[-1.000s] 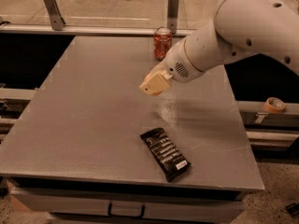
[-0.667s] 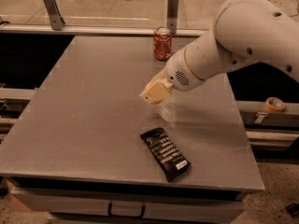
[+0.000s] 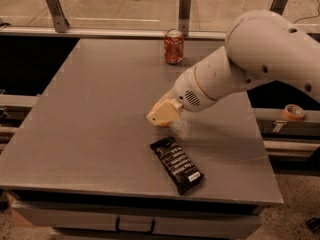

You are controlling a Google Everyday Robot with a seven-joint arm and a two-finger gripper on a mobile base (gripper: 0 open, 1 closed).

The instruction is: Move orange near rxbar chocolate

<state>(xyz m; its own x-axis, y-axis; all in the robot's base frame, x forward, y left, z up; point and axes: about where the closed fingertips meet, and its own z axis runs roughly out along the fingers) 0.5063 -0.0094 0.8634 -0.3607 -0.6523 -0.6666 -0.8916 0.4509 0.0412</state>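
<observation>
The rxbar chocolate is a flat black wrapper with white lettering. It lies on the grey table near the front edge, angled with its white label toward the front right. My gripper is at the end of the big white arm, low over the table just above and left of the bar's far end. Its tan housing covers what it holds. Only a thin orange-coloured edge, which may be the orange, shows under the housing. No orange lies anywhere else on the table.
A red soda can stands upright at the table's far edge. A roll of tape sits on a ledge off the right side. Metal posts and a rail run behind the table.
The gripper has moved down and toward the front of the table, ending close to the far end of the bar. The bar and the can have not moved.
</observation>
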